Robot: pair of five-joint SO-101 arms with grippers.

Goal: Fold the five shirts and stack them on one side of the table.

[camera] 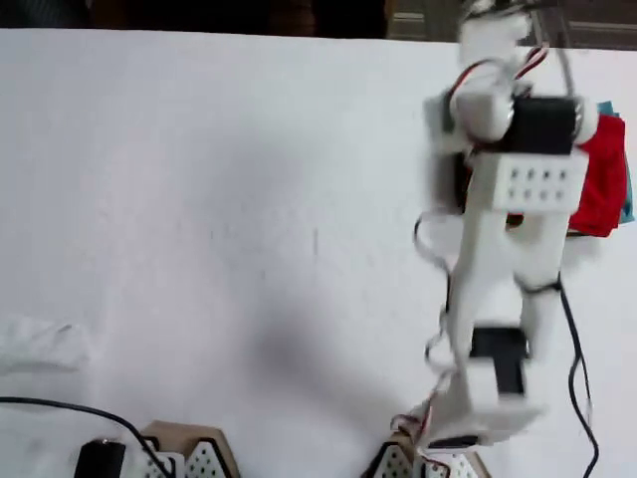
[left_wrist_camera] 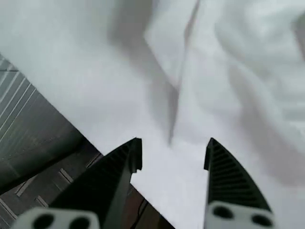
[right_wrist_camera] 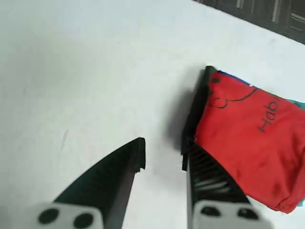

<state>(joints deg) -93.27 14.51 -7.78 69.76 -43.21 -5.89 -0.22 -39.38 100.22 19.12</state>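
Left fingers [left_wrist_camera: 114, 176] released, over crumpled white cloth shirt [left_wrist_camera: 238, 71] at near left edge of white surface [camera: 249, 199]. Likely next to fold: pinch a hem, not the bunched middle, drag to centre, spread flat first. White on white, so edges hard to read. Right fingers [right_wrist_camera: 109, 176] released, just beside folded red shirt [right_wrist_camera: 243, 138] at far right, atop teal shirt [camera: 628, 189].

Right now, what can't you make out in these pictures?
Stack under the red shirt: high view, the right arm mostly covers it; count unknowable.
Red shirt's far end: right wrist view, cut by the edge.
White shirt: high view, pale on white table, outline unclear.
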